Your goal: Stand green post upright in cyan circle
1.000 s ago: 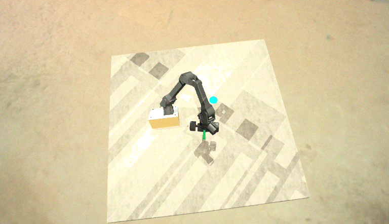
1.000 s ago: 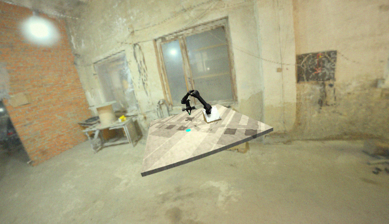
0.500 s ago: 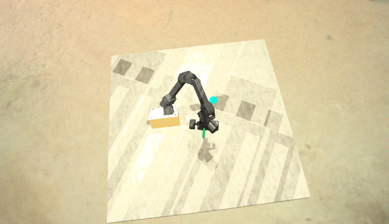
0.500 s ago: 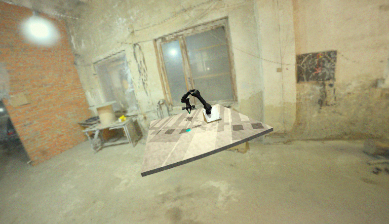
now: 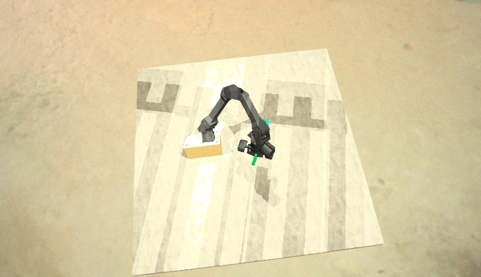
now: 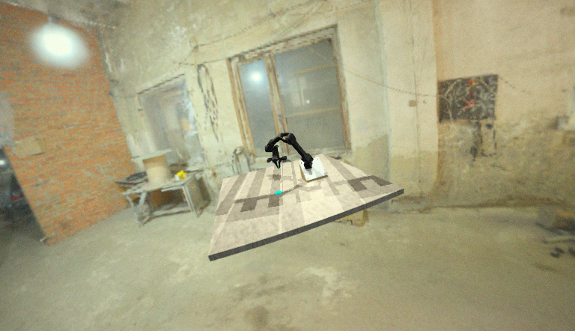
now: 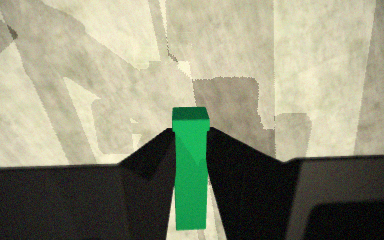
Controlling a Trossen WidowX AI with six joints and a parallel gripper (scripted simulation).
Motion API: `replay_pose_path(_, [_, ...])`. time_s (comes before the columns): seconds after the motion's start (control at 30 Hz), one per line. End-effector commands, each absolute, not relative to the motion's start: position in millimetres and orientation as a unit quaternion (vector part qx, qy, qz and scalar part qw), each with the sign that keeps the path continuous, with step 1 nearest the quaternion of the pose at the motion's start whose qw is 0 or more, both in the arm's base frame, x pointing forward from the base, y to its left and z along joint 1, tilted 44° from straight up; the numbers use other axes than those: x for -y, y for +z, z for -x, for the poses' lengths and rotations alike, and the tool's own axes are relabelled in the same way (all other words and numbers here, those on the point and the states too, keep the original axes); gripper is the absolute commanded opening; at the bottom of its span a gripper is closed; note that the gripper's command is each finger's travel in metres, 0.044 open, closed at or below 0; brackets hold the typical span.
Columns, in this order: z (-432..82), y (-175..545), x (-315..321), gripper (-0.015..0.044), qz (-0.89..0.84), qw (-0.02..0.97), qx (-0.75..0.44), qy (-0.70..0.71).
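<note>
The green post (image 5: 254, 160) (image 6: 278, 166) (image 7: 191, 195) is between the fingers of my gripper (image 5: 255, 153) (image 7: 190, 136), which is shut on it. In the wrist view one end face of the post shows just past the fingertips and its long side runs down toward the bottom edge. The post is held above the table; its exact tilt is hard to tell. The cyan circle (image 5: 266, 121) (image 6: 278, 192) lies flat on the table, partly hidden behind the forearm in the top view. The gripper is off to one side of the circle, not over it.
The arm's base block (image 5: 203, 151) (image 6: 320, 171), with a white top, stands on the striped, shadowed table (image 5: 319, 203) (image 6: 254, 236), to the left of the gripper in the top view. The table's edges show on all sides there.
</note>
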State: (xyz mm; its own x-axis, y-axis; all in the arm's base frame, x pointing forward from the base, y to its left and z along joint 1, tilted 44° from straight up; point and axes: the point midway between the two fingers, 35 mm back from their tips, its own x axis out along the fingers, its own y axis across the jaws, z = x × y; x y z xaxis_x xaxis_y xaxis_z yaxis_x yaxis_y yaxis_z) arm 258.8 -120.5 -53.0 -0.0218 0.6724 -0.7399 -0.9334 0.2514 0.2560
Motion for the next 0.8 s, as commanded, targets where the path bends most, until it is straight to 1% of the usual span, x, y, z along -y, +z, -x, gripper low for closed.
replay_pose_path(0.0, [-266.2, -45.3, 117.9, 0.0022, 0.149, 0.687, -0.416, 0.577])
replay_pose_path(0.77, [-297.7, -7.8, 88.6, 0.0022, 0.035, 0.703, -0.511, 0.492])
